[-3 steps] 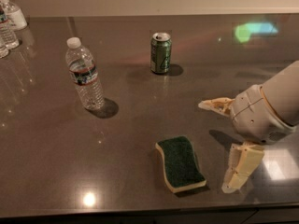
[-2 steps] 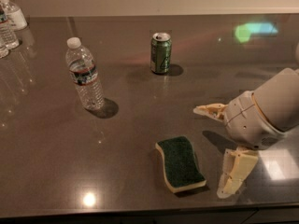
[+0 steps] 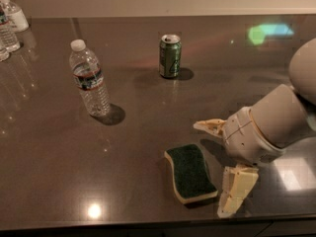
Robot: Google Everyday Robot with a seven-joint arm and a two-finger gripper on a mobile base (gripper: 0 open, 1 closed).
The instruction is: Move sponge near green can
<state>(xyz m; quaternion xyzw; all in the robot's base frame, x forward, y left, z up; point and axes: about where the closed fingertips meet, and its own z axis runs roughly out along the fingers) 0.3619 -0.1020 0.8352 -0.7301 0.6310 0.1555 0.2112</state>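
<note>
The sponge [image 3: 190,173], dark green on top with a pale yellow edge, lies flat on the dark table near its front edge. The green can [image 3: 170,56] stands upright at the back centre, well apart from the sponge. My gripper [image 3: 215,169] comes in from the right, just right of the sponge. It is open and empty. One finger [image 3: 211,126] is beyond the sponge's far right corner. The other finger [image 3: 234,191] is beside its near right corner.
A clear water bottle [image 3: 90,79] with a white cap stands at the left middle. More bottles [image 3: 9,23] stand at the far left back corner. The table's front edge [image 3: 148,226] runs just below the sponge.
My gripper has moved left toward the sponge, its fingers now close beside the sponge's right edge. The sponge, can and bottle have not moved.
</note>
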